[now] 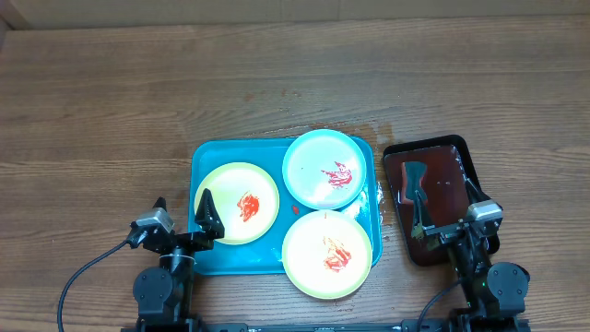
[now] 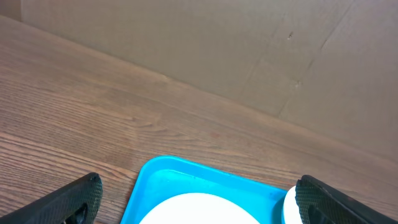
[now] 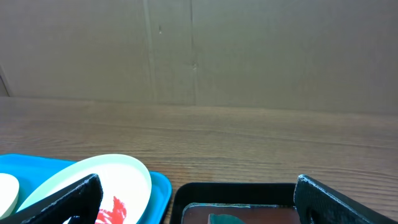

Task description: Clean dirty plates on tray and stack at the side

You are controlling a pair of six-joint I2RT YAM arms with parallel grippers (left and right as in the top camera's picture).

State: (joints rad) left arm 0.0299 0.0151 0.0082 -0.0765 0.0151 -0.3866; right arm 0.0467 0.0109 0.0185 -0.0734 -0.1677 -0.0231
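Three red-smeared plates [image 1: 313, 235] on the tray [image 1: 244, 262]; both pincers gape wide, holding nothing.
The tray lies front-middle on the counter [image 1: 111, 111]: one yellow-green plate [image 1: 226, 189] at its left end, blue plate [image 1: 318, 155] in its back right corner, second yellow-green plate [image 1: 309, 267] overhanging its front rim. Left pincer [image 1: 182, 205] at its left rim; right pincer [image 1: 446, 198] above a dark tray [image 1: 456, 152].

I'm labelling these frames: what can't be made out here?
Overhead: the greenish object in the dark tray is too small to identify.
Right wrist: that object is cut off by the bottom edge.
Left wrist: the nearest plate is cut off at the bottom edge, hiding its smear.
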